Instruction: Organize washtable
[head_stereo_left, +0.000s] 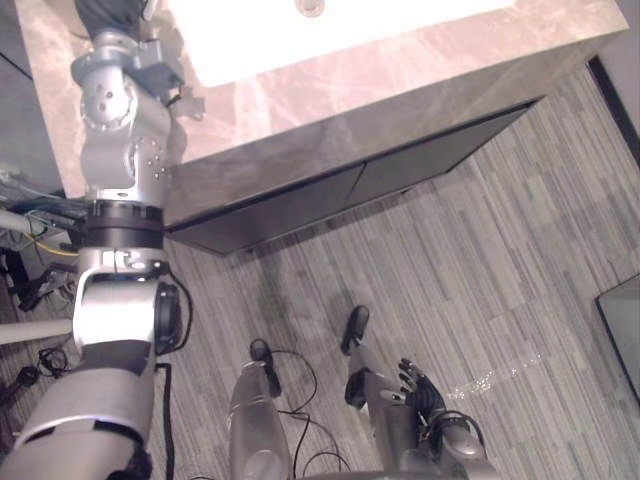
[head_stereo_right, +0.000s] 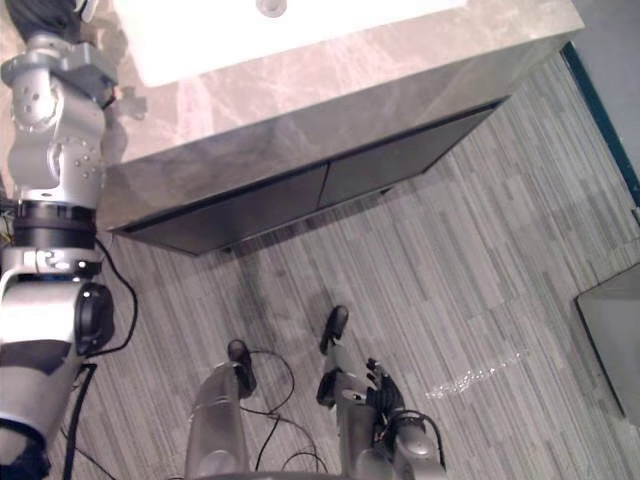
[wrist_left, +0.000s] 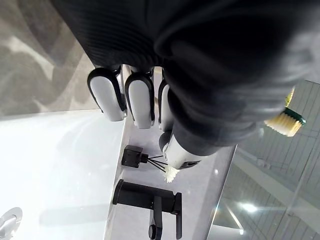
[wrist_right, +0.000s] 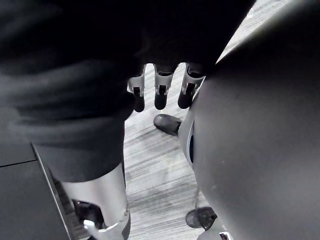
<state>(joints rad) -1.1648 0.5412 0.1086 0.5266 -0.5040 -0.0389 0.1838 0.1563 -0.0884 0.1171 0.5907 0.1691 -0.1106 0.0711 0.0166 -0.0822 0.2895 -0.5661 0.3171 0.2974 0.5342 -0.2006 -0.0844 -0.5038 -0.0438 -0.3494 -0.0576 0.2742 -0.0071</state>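
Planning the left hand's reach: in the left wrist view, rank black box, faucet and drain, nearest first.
1. The box, on the ledge just past the left hand.
2. The faucet, farther along the ledge.
3. The drain, in the basin, farthest.

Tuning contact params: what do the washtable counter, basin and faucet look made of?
Beige veined counter: polished marble or marble-look stone, soft sheen. White basin: glossy ceramic, probably. Black angular faucet: matte-coated metal, likely; no glare.

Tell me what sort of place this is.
Probably a bathroom: a white basin set in a marble-look counter with dark cabinet doors below, a black faucet beside it, and a cleaning brush nearby.
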